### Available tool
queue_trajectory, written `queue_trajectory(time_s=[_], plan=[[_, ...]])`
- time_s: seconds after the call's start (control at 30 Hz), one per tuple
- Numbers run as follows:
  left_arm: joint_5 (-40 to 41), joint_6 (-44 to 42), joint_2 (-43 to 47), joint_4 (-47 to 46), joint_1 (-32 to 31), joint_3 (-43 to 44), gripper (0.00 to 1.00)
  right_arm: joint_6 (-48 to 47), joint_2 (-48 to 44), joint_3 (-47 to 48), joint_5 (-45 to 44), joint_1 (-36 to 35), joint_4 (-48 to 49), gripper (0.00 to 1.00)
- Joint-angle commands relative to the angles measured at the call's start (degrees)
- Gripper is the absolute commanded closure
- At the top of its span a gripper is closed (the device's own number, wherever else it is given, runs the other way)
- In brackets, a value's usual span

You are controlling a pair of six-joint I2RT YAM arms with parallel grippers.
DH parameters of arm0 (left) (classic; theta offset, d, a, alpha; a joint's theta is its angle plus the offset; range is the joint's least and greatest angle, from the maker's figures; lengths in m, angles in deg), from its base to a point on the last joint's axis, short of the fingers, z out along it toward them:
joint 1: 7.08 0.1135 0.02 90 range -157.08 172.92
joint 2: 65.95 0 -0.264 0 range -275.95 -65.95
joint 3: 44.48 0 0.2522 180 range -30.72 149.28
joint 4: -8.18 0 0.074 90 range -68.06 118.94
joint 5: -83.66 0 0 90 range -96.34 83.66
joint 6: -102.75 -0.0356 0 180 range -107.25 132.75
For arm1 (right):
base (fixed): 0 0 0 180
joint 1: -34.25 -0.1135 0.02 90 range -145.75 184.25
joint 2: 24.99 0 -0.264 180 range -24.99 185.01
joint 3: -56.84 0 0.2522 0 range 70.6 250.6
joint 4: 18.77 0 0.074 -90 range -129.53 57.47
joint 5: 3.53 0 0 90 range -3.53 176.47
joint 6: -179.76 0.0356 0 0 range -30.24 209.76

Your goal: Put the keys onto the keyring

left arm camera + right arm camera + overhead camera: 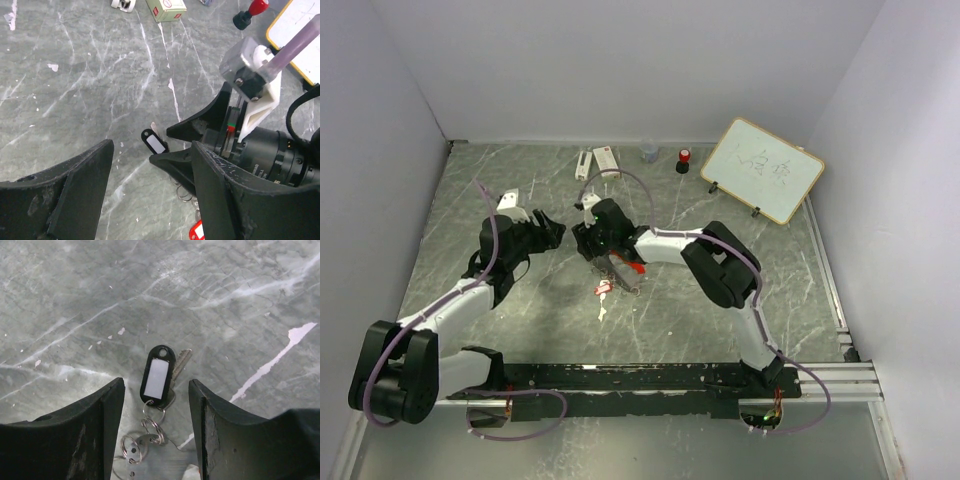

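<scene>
In the right wrist view we see the small black-headed key (157, 376), its oblong plastic head bearing a white label and its short silver blade angled to the upper right. It lies flat on the grey veined stone tabletop (75, 290) at the centre of the frame, squarely in the gap of the right claw (156, 387). That claw stands partly open, its two black fingers on either side of the key without touching it, gripping nothing. Small silver split rings (151, 424) trail from the key's head toward the bottom edge. In the overhead view the curved red plastic keyring (636, 266) with its thin chain lies just lower right of that claw, and the red-headed key (604, 290) just below the claw. The right arm folds at its elbow right of centre and reaches left. The left arm runs diagonally up from the lower left, and the left claw (151, 150), also partly open and empty, faces the right one closely across the black key.
</scene>
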State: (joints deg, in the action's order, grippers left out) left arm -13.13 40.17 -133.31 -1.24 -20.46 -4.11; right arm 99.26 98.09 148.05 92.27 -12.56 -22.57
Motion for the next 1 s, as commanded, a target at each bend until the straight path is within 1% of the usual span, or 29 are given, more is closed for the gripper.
queue_trajectory(time_s=[0.0,0.13,0.27,0.47,0.5,0.63,0.73,0.87,0.97], plan=[[-0.73,-0.97,2.54,1.59,1.19,2.26,0.26,-2.55,2.73,2.53,-4.57,-2.01,-4.21,0.46],[-0.46,-1.3,4.52,2.96,1.89,2.48,0.26,-3.8,4.33,4.43,-10.08,-4.09,-7.28,0.46],[-0.42,-1.49,5.69,4.06,2.76,2.49,0.25,-3.93,5.38,5.27,-14.45,-5.09,-10.07,0.52],[-0.76,-1.58,6.06,4.23,3.43,2.14,0.25,-3.0,4.93,3.66,-16.26,-5.06,-10.51,0.75],[-0.83,-1.58,5.98,4.2,3.52,2.01,0.25,-2.99,4.83,3.53,-16.31,-5.14,-10.51,0.77],[-0.91,-1.58,6.03,4.16,3.72,2.02,0.26,-3.23,4.03,3.13,-16.92,-5.13,-9.95,0.8],[-1.09,-1.71,5.92,3.53,3.72,1.74,0.26,-3.85,1.95,1.48,-17.05,-5.11,-7.24,0.8],[-2.38,-2.34,6.46,0.14,3.81,0.39,0.26,-4.69,-2.76,-2.38,-16.61,-5.1,-1.85,0.8],[-4.97,-1.94,6.22,-3.37,3.81,-0.69,0.25,-5.14,-6.91,-6.8,-15.43,-5.11,2.87,0.8]])
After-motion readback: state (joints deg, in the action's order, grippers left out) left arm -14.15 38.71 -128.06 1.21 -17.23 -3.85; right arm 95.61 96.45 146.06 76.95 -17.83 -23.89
